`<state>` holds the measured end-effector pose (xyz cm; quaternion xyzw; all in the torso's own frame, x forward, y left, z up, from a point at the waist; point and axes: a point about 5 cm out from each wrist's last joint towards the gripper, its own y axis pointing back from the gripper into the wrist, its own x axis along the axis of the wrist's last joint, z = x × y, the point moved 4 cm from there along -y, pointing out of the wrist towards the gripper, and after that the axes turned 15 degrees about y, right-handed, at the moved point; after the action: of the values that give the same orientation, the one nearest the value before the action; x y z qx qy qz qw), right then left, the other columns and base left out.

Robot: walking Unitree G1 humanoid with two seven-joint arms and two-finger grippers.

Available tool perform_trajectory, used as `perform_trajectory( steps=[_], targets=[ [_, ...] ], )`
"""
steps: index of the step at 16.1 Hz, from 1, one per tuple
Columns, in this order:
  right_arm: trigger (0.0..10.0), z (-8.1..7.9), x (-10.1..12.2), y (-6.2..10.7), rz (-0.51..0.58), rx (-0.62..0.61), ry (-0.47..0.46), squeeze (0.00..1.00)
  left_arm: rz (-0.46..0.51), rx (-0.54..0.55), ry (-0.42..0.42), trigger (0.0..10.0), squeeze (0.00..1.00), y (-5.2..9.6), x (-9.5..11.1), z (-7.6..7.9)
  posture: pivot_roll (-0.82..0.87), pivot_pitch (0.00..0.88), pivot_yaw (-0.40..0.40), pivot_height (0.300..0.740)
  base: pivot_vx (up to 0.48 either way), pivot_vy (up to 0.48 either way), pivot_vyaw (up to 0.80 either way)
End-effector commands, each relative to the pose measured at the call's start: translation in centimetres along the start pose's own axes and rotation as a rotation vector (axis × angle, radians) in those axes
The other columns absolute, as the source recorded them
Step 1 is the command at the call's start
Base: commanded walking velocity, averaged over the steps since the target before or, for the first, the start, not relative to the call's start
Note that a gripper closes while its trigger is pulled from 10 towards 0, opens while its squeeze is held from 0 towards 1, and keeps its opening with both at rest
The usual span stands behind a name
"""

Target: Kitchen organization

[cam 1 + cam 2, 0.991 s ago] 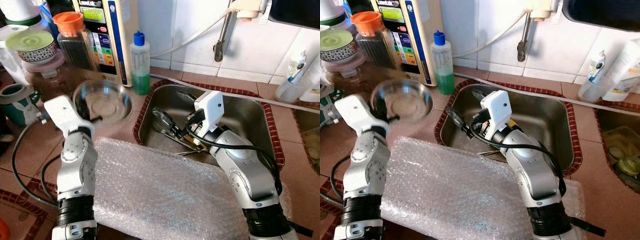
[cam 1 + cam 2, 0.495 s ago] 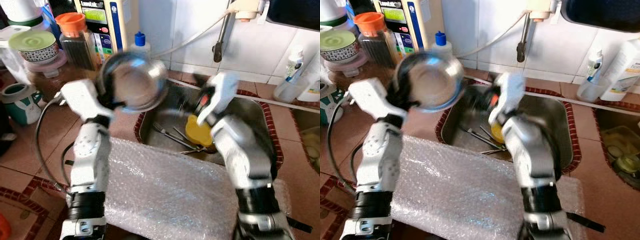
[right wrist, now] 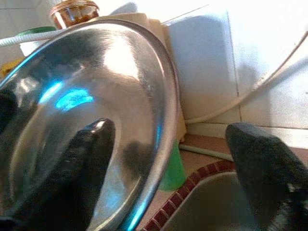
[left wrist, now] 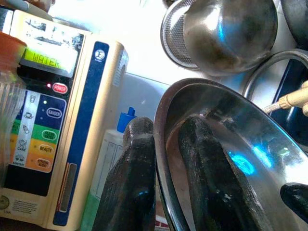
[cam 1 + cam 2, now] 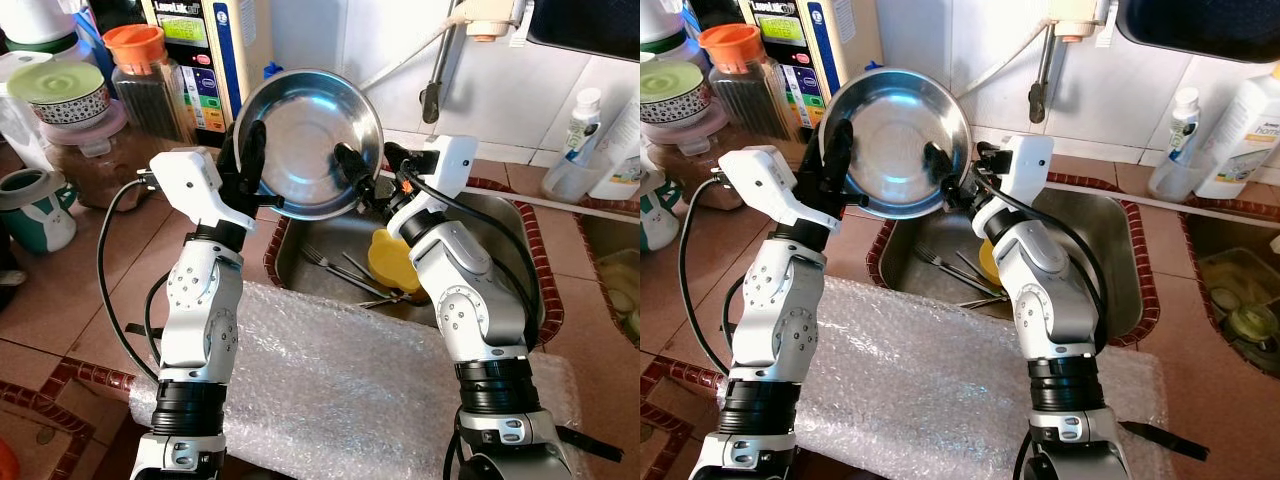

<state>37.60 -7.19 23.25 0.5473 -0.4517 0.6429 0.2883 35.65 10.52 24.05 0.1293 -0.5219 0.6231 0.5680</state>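
The white-and-blue water dispenser (image 4: pixel 62 125) at the far left of the counter carries a lit display reading "WATER", a red "POWER" button and coloured buttons below it; one reads "BEAUTY", another reads "KANGEN". A white plastic bottle (image 5: pixel 1248 125) at the far right shows a label starting "hom".

Both silver arms are raised with elbows bent, meeting above the far left corner of the stainless steel sink (image 5: pixel 500 262). The left gripper (image 5: pixel 247 165) is clamped on the left rim of the round shiny steel bowl (image 5: pixel 305 140), one finger (image 4: pixel 132 178) behind the rim and one inside. The bowl is held up on edge, hollow side facing the camera. The right gripper (image 5: pixel 940 170) has its fingers apart, straddling the bowl's right rim: one finger (image 3: pixel 72 173) lies against the inside, the other stands clear behind.

Below, in the sink, lie steel forks (image 5: pixel 345 270) and a yellow rounded object (image 5: pixel 392 258). A sheet of clear bubble wrap (image 5: pixel 330 390) covers the near counter.
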Motion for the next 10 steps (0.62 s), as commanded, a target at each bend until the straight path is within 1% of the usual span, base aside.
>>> perform_trajectory(
  steps=[1,8,10],
  targets=[
    [0.0,0.24,0.44,-0.32,0.013,-0.016,-0.016,0.0,0.02,-0.034,-0.002,0.0,0.0,-0.21,0.42,0.67,0.03,0.044,0.004,0.74,0.0,0.0,0.0],
    [0.0,0.61,0.52,-0.36,0.017,-0.043,-0.039,0.0,0.01,-0.031,-0.005,0.0,0.0,0.0,0.21,0.41,0.03,0.046,0.005,0.74,0.0,0.0,0.0],
    [0.0,0.65,0.41,-0.3,0.011,-0.042,-0.041,0.0,0.006,-0.045,0.005,0.0,0.0,-0.02,0.18,0.7,0.03,0.047,0.005,0.74,0.0,0.0,0.0]
  ],
)
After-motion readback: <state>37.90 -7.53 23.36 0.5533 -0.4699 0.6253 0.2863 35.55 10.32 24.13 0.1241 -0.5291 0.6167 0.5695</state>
